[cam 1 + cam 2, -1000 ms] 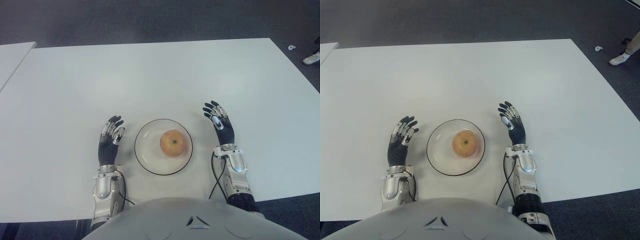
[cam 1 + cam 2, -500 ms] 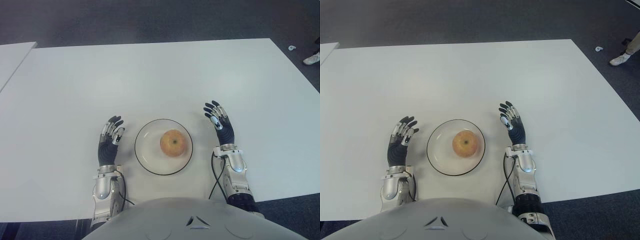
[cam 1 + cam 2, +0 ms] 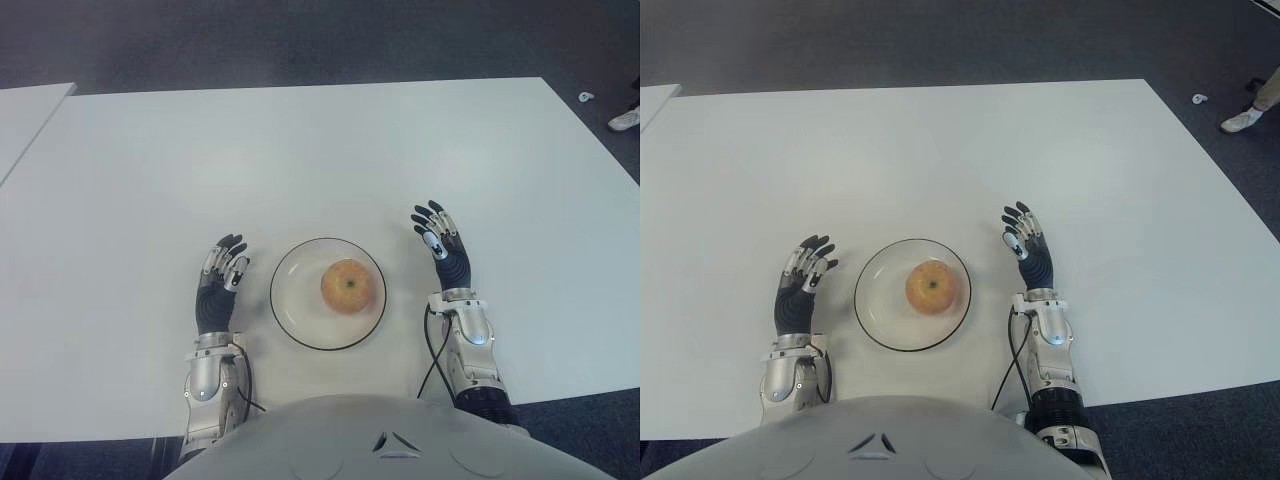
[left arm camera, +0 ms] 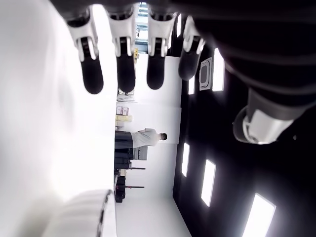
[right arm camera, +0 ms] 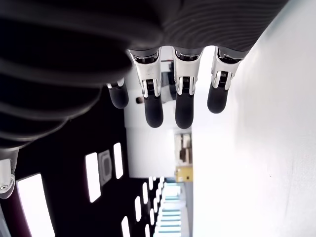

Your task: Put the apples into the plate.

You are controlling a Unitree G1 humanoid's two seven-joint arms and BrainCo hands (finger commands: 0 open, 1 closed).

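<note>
One yellow-red apple (image 3: 346, 287) sits in the white, dark-rimmed plate (image 3: 291, 300) on the white table (image 3: 300, 150), near my body. My left hand (image 3: 222, 268) shows just left of the plate, fingers extended and holding nothing. Just right of the plate, my right hand (image 3: 435, 232) is also spread and holding nothing. In the left wrist view the straight fingers (image 4: 125, 64) have nothing between them. The fingers (image 5: 180, 106) in the right wrist view are straight too. No other apple is in view.
A second white table's corner (image 3: 25, 110) shows at the far left. Dark carpet (image 3: 300, 40) lies beyond the table. A person's shoe (image 3: 624, 118) shows at the far right on the floor. In the left wrist view a person (image 4: 143, 138) stands far off.
My right hand has shifted slightly rightward, away from the plate. The left hand, the apple and the plate have not moved.
</note>
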